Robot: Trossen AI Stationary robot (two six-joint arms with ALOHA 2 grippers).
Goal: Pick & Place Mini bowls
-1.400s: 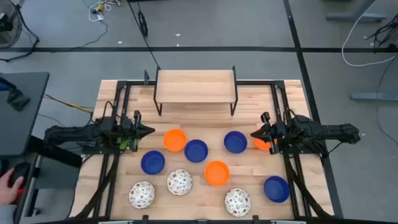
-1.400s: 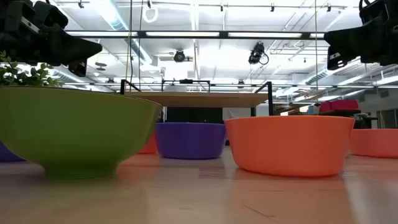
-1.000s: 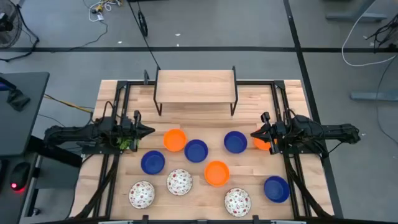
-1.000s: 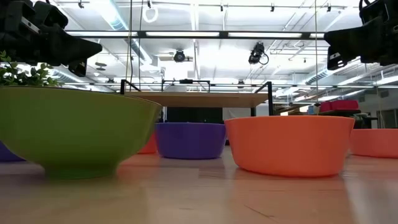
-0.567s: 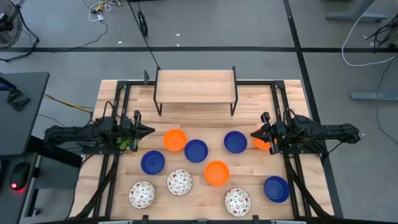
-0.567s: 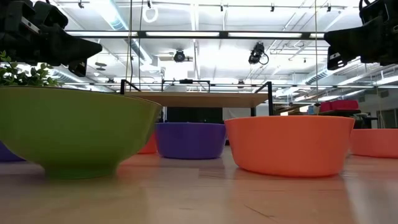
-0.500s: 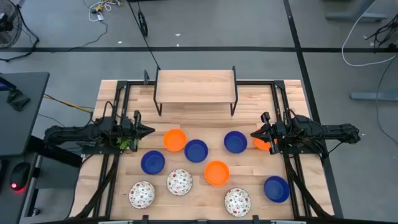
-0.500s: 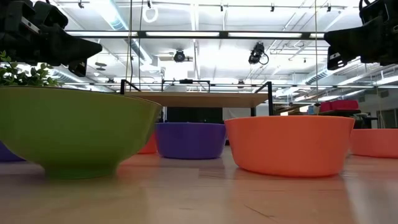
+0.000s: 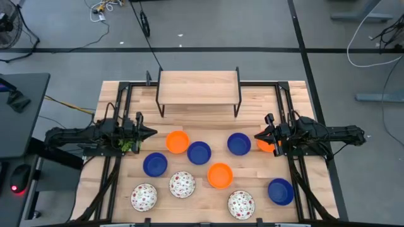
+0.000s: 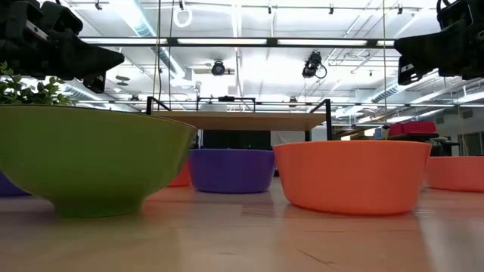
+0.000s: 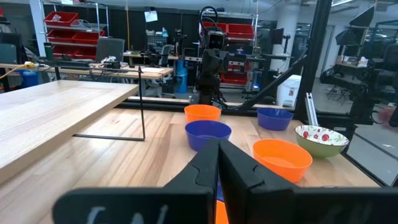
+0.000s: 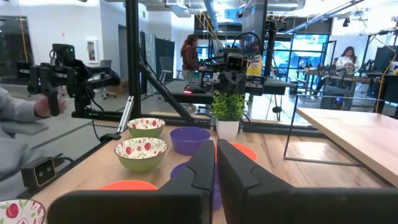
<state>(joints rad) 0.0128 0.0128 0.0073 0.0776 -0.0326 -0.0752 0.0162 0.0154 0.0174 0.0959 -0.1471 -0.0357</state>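
Observation:
Ten mini bowls sit on their bases on the wooden table (image 9: 126,94). Three are orange (image 9: 177,141) (image 9: 219,175) (image 9: 267,145), several are blue (image 9: 199,152) (image 9: 238,143) (image 9: 154,164) (image 9: 280,191), and three are white and speckled (image 9: 182,184) (image 9: 143,197) (image 9: 240,203). My left gripper (image 9: 153,132) (image 11: 217,146) hovers shut above the table's left side, pointing right toward the nearest orange bowl. My right gripper (image 9: 256,136) (image 12: 216,148) hovers shut at the right side, pointing left, over the rightmost orange bowl, which it partly hides. Neither touches a bowl.
A low wooden shelf on black legs (image 9: 199,88) stands at the far middle of the table. A small leafy plant (image 9: 128,145) sits under my left arm. Black frame rails (image 9: 117,176) (image 9: 297,183) run along both sides. A person's sleeve (image 12: 15,124) shows beyond the table.
Both arms and all bowls have stayed put. A person's hand that lay beside the table's near left corner has drawn out of view.

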